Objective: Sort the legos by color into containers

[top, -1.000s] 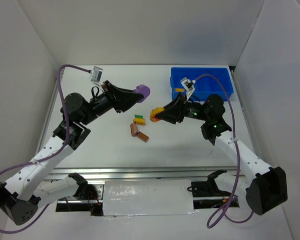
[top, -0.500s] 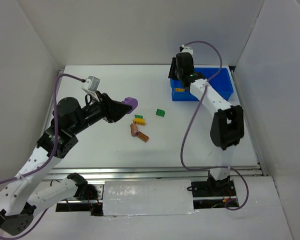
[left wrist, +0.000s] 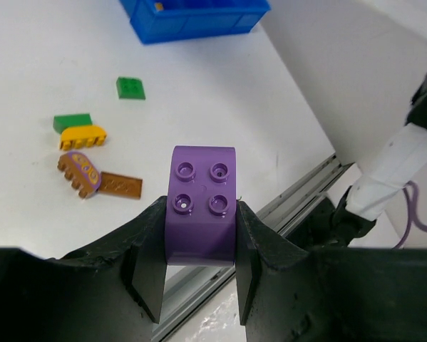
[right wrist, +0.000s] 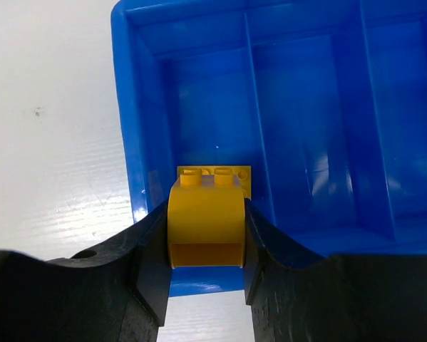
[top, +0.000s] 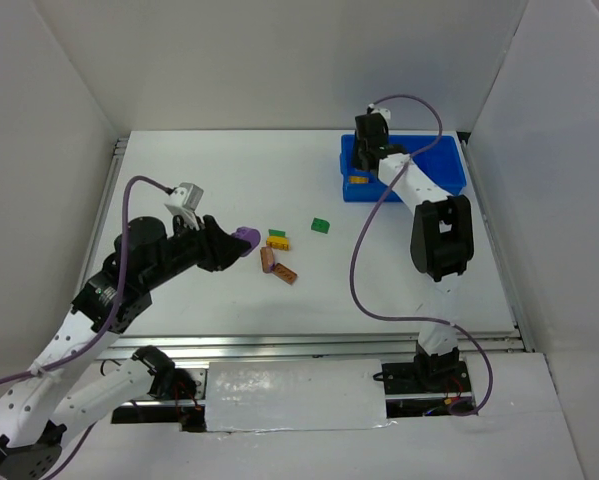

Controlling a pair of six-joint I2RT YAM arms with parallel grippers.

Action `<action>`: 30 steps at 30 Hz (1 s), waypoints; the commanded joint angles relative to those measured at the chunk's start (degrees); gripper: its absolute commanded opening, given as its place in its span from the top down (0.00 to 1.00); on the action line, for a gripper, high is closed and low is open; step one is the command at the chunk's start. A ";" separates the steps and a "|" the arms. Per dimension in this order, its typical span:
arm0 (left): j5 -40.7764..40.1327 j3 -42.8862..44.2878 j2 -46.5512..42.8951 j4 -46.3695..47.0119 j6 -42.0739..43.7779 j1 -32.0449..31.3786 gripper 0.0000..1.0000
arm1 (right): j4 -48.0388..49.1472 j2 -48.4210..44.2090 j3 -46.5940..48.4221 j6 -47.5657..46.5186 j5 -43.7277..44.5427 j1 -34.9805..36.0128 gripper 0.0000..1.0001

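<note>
My left gripper (top: 241,241) is shut on a purple brick (left wrist: 202,206) and holds it above the table, left of the loose bricks; the brick also shows in the top view (top: 246,236). My right gripper (top: 363,168) is shut on a yellow brick (right wrist: 206,221), held over the leftmost compartment of the blue tray (right wrist: 124,107). A flat yellow piece (right wrist: 244,175) lies in that compartment under it. On the table lie a green square (top: 321,226), a green brick (left wrist: 72,122) beside a yellow one (left wrist: 83,135), and two brown-orange pieces (top: 269,260) (top: 286,273).
The blue tray (top: 449,170) stands at the far right of the table, its other compartments showing nothing inside. White walls close in the table on three sides. A metal rail (top: 309,345) runs along the near edge.
My right arm carried the yellow brick from mid-table to the tray's left compartment. My left arm drew back toward the near left with the purple brick. The green square now lies uncovered.
</note>
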 commanded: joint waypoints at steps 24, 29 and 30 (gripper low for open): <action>3.62 1.55 4.62 5.89 -1.46 0.30 1.00 | 10.39 -30.69 -22.12 8.21 -46.22 -0.24 0.09; 10.74 4.37 8.50 10.02 -2.43 0.91 1.00 | 24.06 -52.51 -43.24 15.51 -66.83 3.78 0.10; 11.80 4.46 8.85 10.90 -2.61 0.91 1.00 | 24.49 -54.83 -45.78 15.51 -67.97 4.32 0.10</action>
